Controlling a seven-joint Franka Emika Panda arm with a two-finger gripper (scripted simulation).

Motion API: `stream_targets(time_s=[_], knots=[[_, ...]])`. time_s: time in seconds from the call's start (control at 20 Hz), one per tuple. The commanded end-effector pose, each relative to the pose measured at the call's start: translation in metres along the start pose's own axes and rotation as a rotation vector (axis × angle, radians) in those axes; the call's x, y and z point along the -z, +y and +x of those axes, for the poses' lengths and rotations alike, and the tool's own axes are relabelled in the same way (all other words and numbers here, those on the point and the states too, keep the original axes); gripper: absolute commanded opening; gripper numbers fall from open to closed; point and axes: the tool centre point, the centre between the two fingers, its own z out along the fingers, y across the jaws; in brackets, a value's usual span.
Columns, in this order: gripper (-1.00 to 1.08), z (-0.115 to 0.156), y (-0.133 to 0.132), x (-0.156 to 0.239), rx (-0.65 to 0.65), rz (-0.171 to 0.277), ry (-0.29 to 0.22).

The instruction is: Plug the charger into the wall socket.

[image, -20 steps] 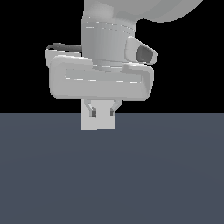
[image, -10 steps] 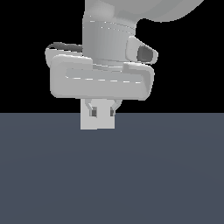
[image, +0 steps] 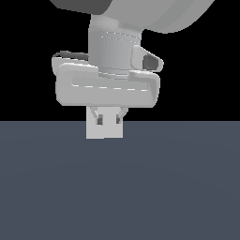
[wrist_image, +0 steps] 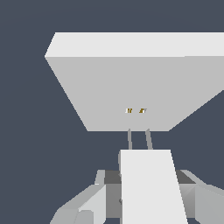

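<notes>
You are looking at a dark slate-grey floor (image: 120,187) that fills the lower half of the exterior view, with the Panda arm (image: 122,42) hanging over it and hiding most of what matters there. In the wrist view the biggest thing is the wall socket (wrist_image: 131,83), a flat pale plate standing upright on the floor, its face turned toward the camera and two small orange-rimmed holes (wrist_image: 135,110) near the middle of that face. The gripper (image: 108,121) comes next: its fingers are closed in on the charger (wrist_image: 151,188), the small pale block, pinching it from both sides so that its long axis points at the plate. That hold makes sense to me, since it leaves the front end free and keeps the two thin grey prongs (wrist_image: 139,139) sticking out ahead of the fingers. The prongs reach toward the two holes and their tips sit short of the plate or at its face; you can tell from here that they have not entered. They look lined up closely with the holes, so I judge the insertion to be at hand but not seated. You will find no brand, label or lettering on any surface.
</notes>
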Motion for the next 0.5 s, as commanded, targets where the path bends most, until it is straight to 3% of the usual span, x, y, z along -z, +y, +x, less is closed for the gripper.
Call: stream_targets(time_s=[0.0,0.45], knots=[[-1.0,0.009,0.0,-0.004,0.0,0.0,0.001],[-1.0,0.029,0.0,-0.016,0.0,0.001,0.0]])
